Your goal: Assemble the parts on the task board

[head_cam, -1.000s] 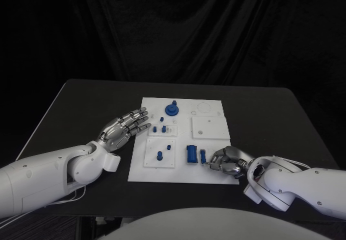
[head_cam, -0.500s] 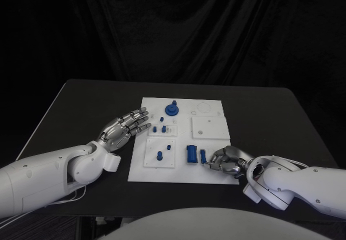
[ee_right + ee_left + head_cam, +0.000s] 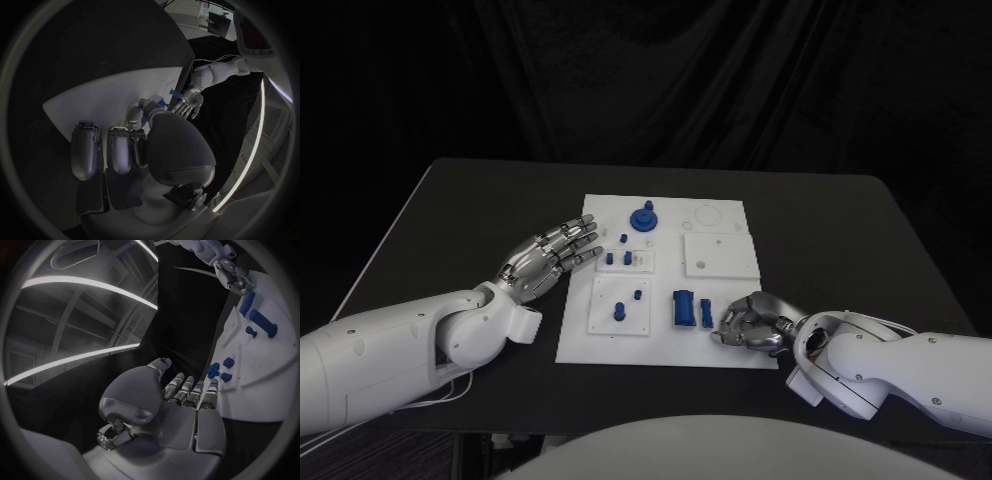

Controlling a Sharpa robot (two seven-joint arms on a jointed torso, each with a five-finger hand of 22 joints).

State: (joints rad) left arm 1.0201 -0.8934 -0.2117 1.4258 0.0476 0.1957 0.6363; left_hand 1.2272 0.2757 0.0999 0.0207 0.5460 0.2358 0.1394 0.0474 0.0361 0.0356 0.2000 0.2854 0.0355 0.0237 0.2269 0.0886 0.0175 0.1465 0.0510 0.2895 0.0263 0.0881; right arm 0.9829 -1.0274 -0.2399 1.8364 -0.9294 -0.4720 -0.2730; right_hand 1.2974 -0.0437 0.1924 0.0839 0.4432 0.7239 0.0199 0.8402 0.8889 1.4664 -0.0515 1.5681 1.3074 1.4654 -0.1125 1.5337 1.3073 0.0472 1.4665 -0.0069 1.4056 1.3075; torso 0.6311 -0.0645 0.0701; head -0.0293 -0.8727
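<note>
**Right hand at a blue part on the board**

A white task board (image 3: 733, 350) lies mid-counter (image 3: 444, 220). At its 5 o'clock corner, the right hand (image 3: 750, 322) hovers beside a small blue part (image 3: 707, 313). The left hand (image 3: 548, 255), fingers (image 3: 577, 238) spread wide, holds nothing at 9 o'clock.

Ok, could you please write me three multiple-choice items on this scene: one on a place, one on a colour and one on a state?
1. Where is the right hand?
A. At the board's near right corner
B. Over the board's far edge
C. Beside the board's left edge

2. What colour are the parts?
A. Red
B. Blue
C. Green

3. How is the left hand?
A. Gripping a part
B. Open, fingers spread
C. Curled into a fist

Answers: 1 A, the head view shows it at that corner; 2 B, every piece on the board is blue; 3 B, its fingers are apart and hold nothing.
</note>
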